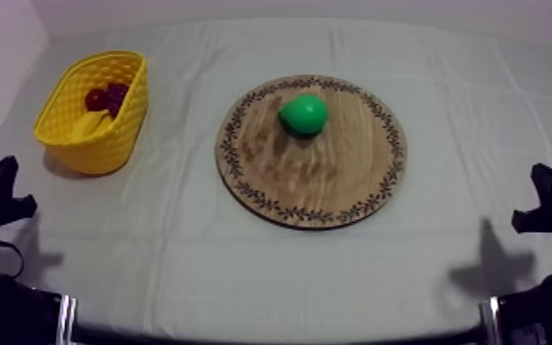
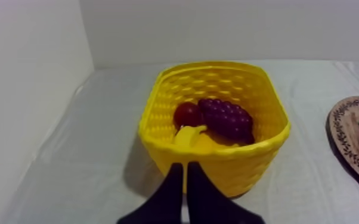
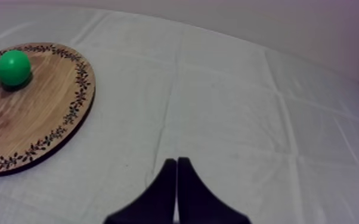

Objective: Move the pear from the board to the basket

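No legible text or markings.

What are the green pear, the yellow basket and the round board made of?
The smooth green pear looks like plastic or rubber: one even colour, slightly glossy. The yellow lattice basket is probably moulded plastic: bright, with a regular pressed pattern. The round patterned-rim board looks like wood: brown grain streaks show.
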Tool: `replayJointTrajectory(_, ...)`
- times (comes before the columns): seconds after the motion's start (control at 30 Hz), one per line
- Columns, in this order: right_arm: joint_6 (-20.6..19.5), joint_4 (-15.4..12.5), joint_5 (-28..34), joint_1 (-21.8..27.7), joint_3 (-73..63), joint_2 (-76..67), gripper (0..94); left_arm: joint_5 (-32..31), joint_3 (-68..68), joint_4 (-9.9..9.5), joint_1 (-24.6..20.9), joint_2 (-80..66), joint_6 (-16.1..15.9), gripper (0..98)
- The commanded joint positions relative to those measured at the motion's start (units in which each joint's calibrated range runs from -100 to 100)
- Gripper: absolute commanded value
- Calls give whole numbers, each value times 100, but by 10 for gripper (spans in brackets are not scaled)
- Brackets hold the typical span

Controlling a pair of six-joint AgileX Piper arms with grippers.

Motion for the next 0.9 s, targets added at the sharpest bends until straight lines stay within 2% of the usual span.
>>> replayJointTrajectory(0.0, 1, 2, 1, 0, 5, -5, 3, 159, 1, -28, 50, -4, 288, 1)
replayJointTrajectory(0.5, 1, 2, 1, 0, 5, -5, 3, 123, -14, -38, 34, -4, 228, 1)
replayJointTrajectory(0.73, 1, 2, 1, 0, 5, -5, 3, -138, -183, -326, 45, 303, 459, 1)
replayJointTrajectory(0.87, 1, 2, 1, -2, 5, -5, 3, -185, -644, -391, 44, 742, 582, 1)
